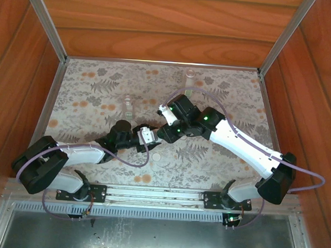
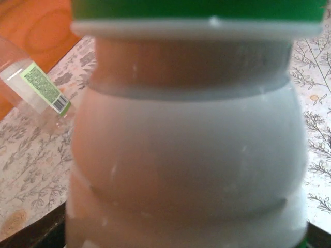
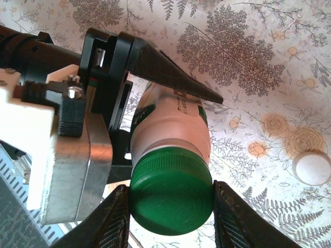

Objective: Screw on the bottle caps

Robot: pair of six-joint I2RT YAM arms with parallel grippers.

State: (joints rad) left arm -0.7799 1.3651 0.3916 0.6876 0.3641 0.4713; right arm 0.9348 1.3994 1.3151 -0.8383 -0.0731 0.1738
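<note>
The white bottle (image 3: 173, 124) with green print is held off the floral mat between my two grippers. My left gripper (image 1: 144, 135) grips its body; one black finger (image 3: 170, 72) lies along the side. In the left wrist view the bottle's shoulder (image 2: 186, 144) is very close. My right gripper (image 3: 170, 204) is shut on the dark green cap (image 3: 171, 194), which sits on the bottle's neck, a finger pressed on each side. The cap's rim (image 2: 196, 9) lies along the top edge of the left wrist view. A white cap (image 3: 312, 168) lies loose on the mat (image 1: 156, 156).
A clear bottle with a yellow-green label (image 1: 127, 105) stands left of centre. A shorter clear bottle (image 1: 189, 76) stands near the back edge, seen too from the left wrist. Wooden walls (image 1: 159, 23) enclose the mat on three sides.
</note>
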